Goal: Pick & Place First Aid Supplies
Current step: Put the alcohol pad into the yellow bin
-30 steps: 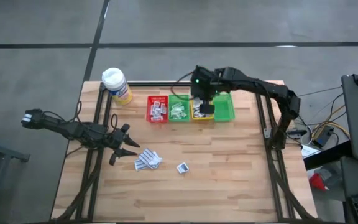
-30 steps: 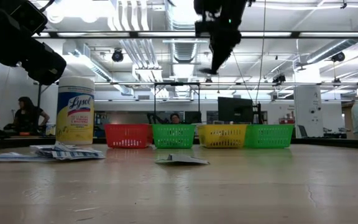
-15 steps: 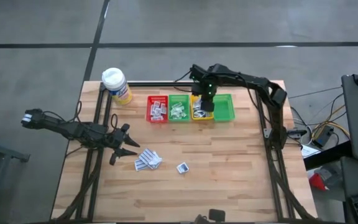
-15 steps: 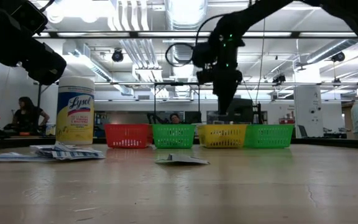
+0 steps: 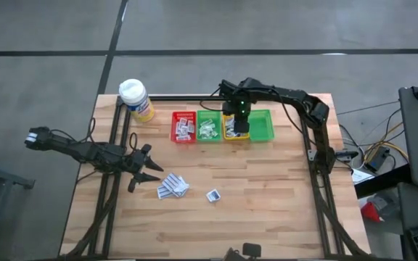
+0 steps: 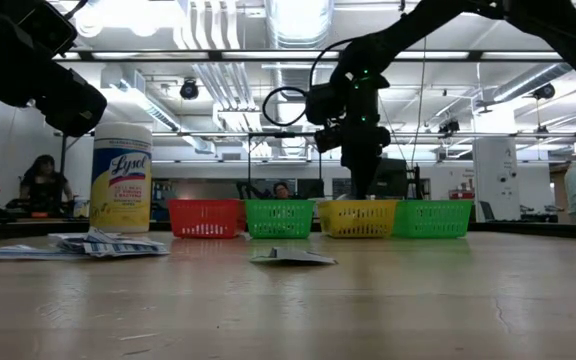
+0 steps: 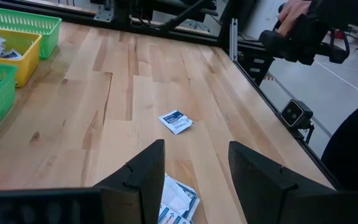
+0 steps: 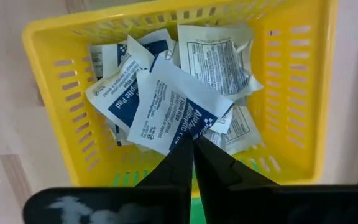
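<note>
My right gripper points down over the yellow bin, shut on a white sachet with blue print. Beneath it, more first aid supplies fill the bin. Toward the left of the table my left gripper hangs open above the wood, touching nothing. A pile of sachets lies flat just in front of its fingers. One sachet lies alone further right, also visible in the left wrist view. My right gripper pinches the blue-printed sachet by its edge between its two fingertips, coming from above and pointing down. The sachet spreads out tilted over the other packets in the bin. Whether it rests on them I cannot tell.
A red bin and a green bin stand left of the yellow one, both holding packets. Another green bin is on its right. A white-capped yellow bottle occupies the far left corner. The near half of the table is bare wood.
My right gripper has sunk from high above the row of bins to just over the yellow bin. It has also shifted a little toward the table's near edge and tipped until it points straight down. The left arm has kept still.
</note>
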Tool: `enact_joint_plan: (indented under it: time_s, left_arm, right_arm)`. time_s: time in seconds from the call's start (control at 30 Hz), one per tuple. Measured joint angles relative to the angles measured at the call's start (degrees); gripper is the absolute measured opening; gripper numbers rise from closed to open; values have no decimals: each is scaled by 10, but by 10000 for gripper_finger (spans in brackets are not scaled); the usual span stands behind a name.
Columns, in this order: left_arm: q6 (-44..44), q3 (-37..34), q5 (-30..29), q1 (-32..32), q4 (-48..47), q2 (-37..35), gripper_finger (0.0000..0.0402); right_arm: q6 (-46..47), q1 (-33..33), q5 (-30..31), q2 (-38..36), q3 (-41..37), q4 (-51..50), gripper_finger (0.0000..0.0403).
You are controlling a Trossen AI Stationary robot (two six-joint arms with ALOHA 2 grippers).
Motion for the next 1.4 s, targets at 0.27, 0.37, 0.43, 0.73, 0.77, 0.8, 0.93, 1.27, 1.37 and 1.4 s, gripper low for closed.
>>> enact_joint_plan:
  time_s: [0.27, 0.37, 0.43, 0.73, 0.77, 0.8, 0.93, 1.27, 1.37, 1.4]
  left_arm:
    - [0, 0, 0, 0, 0, 0, 172]
    - [0, 0, 0, 0, 0, 0, 172]
    - [0, 0, 0, 0, 0, 0, 172]
    - [0, 0, 0, 0, 0, 0, 172]
    - [1, 0, 0, 0, 0, 0, 172]
    - [1, 0, 0, 0, 0, 0, 172]
    - [1, 0, 0, 0, 0, 0, 172]
    - [2, 0, 0, 0, -2, 0, 172]
    - [4, 0, 0, 0, -2, 0, 172]
    - [4, 0, 0, 0, -2, 0, 172]
  right_arm:
    - [3, -5, 1, 0, 0, 1, 82]
    - [5, -6, 2, 0, 6, -2, 116]
    - [16, -5, 2, -3, 15, -15, 132]
    - [-2, 75, -198, -117, 26, -33, 141]
    - [-9, 91, -198, -130, 26, -31, 138]
    - [-13, 109, -198, -141, 26, -31, 135]
    - [-18, 191, -195, -170, 26, -21, 123]
    - [13, 365, -136, -152, 25, 50, 105]
    - [21, 397, -106, -142, 24, 82, 102]
    - [23, 405, -101, -136, 25, 94, 101]
